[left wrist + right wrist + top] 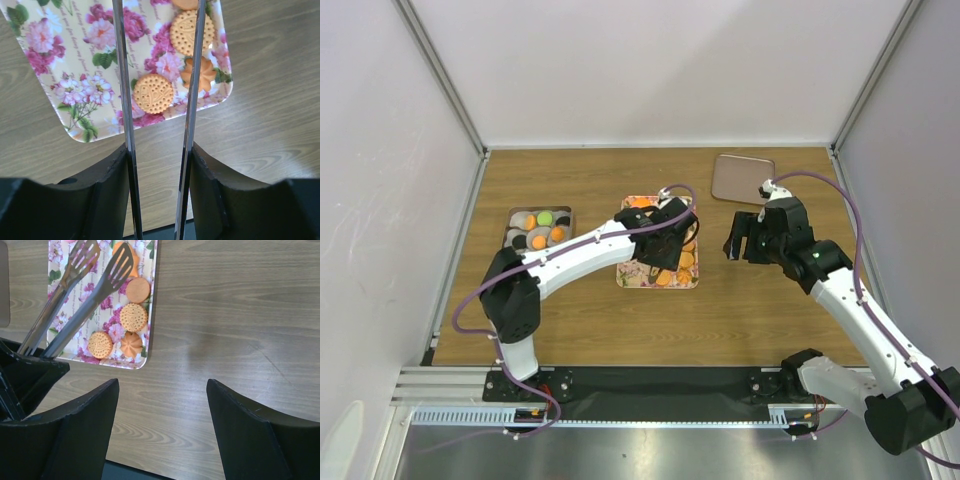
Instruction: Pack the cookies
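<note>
Left wrist view: left gripper (159,170) grips the tongs (123,75). The tong arms stand apart above the floral tray (70,115), clamping nothing. Orange cookies (153,93) lie on the tray, upper right of frame. Right gripper (162,410) gapes wide, empty, over the table (240,315).

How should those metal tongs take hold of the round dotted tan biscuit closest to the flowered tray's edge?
By its rim, on two opposite sides, coming straight down. The round dotted tan biscuit lies flat on the flowered tray, so only its edge offers purchase; the metal tongs in the left gripper hang above it.
</note>
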